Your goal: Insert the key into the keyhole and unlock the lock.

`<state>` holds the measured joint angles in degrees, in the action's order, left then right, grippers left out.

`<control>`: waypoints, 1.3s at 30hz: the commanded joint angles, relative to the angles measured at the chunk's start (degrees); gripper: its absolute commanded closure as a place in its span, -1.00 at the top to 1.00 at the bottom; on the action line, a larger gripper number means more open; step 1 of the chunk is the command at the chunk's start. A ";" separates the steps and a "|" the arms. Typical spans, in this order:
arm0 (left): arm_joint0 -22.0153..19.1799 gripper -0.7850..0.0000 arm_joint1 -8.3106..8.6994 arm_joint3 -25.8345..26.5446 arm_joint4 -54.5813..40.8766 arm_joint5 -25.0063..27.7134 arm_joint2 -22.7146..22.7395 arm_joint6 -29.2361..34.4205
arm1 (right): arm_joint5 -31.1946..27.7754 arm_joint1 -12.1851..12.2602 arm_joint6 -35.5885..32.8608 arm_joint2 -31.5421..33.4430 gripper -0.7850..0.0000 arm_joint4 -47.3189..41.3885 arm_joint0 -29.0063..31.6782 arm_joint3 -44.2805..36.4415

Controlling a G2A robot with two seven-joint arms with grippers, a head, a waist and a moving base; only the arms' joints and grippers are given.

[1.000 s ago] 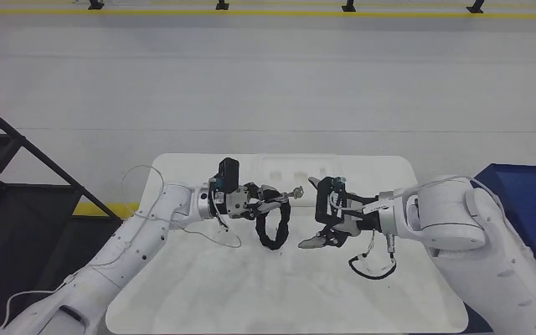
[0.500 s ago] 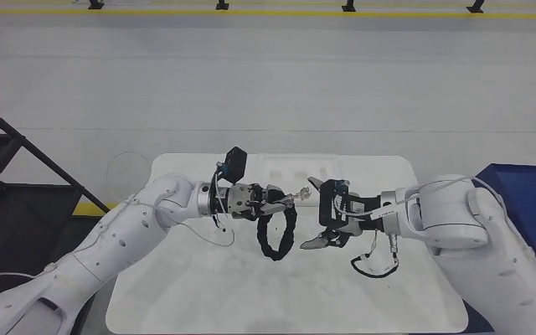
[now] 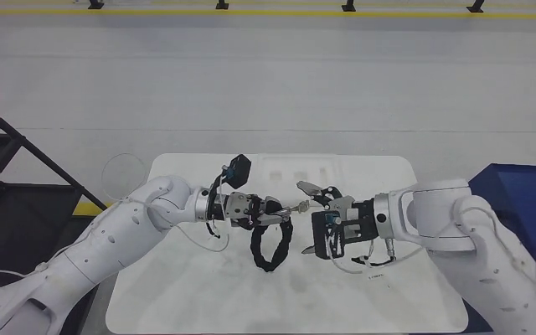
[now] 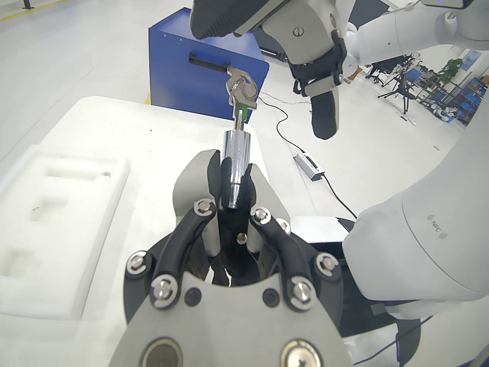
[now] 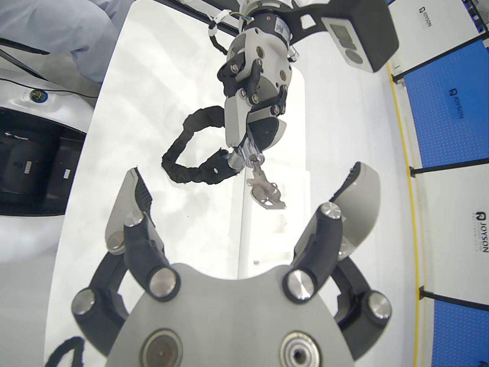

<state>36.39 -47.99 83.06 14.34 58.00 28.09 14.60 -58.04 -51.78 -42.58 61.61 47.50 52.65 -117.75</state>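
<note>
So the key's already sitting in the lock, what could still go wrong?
The right jaws stand wide open near the key; closing off-centre could knock it rather than grip it. The left jaws pinch the lock only by its smooth chrome barrel, so turning the key might spin it. The hanging cable loop could sway.

I see clear air between my spread right gripper (image 5: pixel 245 173) and the key (image 5: pixel 263 190); a cable loop (image 5: pixel 191 169) hangs beside.
</note>
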 commanded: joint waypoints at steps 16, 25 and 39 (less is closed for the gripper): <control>-0.45 -1.00 -0.26 -0.61 -3.53 0.00 -0.47 4.07 | 0.07 0.85 10.88 -5.08 -0.20 16.59 -2.45 2.68; -0.17 -1.00 -0.27 -0.71 -3.49 0.00 0.09 4.40 | 1.61 1.05 15.73 -3.29 -0.56 15.21 -0.62 4.43; 0.33 -1.00 -0.33 0.01 1.36 0.00 1.48 1.67 | 12.38 1.27 10.02 -2.21 -1.00 -7.89 2.17 8.07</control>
<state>36.66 -48.31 82.95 14.75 58.00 29.38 16.90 -47.25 -50.52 -31.59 59.30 42.43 54.67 -109.73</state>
